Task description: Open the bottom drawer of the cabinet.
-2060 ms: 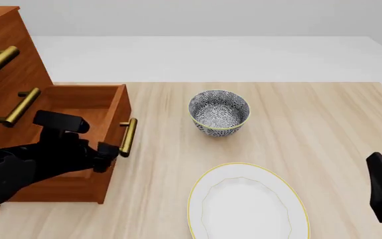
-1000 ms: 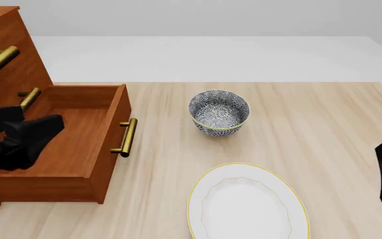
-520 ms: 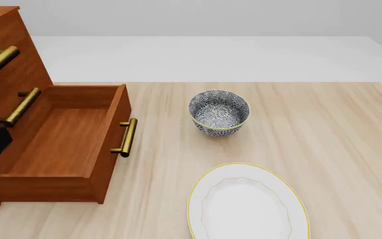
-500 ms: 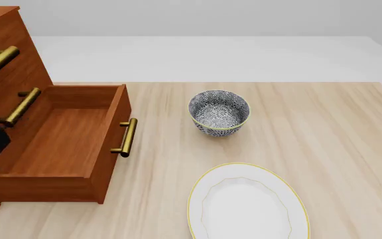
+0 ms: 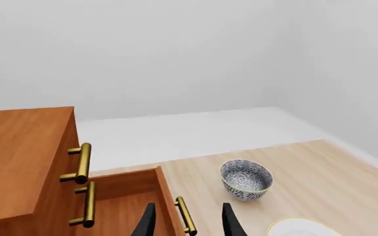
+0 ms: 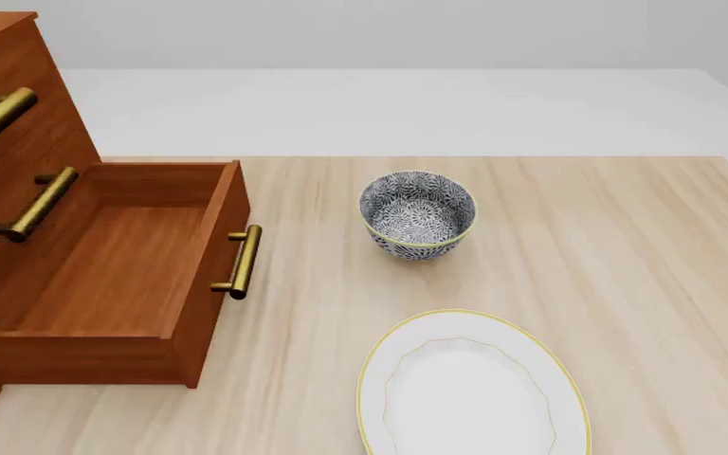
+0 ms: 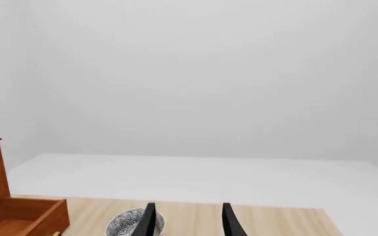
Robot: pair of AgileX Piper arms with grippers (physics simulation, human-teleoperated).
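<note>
From my left wrist view, my left gripper [image 5: 187,223] is raised and drawn back, its 2 fingers spread wide with nothing between them; past them I see the cabinet [image 5: 25,162] with its bottom drawer [image 5: 133,206] pulled out toward the patterned bowl [image 5: 246,178], the drawer's brass handle [image 5: 185,216] lying free in the gap between my fingertips, though how far beyond them I cannot tell. In the front view neither of my arms shows at all, where 2.1 s ago my left arm lay over the drawer front at the handle and 0.5 s ago only a dark sliver of it remained at the left edge; the drawer stands out from the cabinet exactly as it did then, plain wood floor bare, with the white plate [image 6: 472,389] nearby on the table [image 6: 617,246]. From my right wrist view, my right gripper [image 7: 187,221] is also wide and holding nothing, well above the table. I judge the drawer open and the task done, with both arms retired.
</note>
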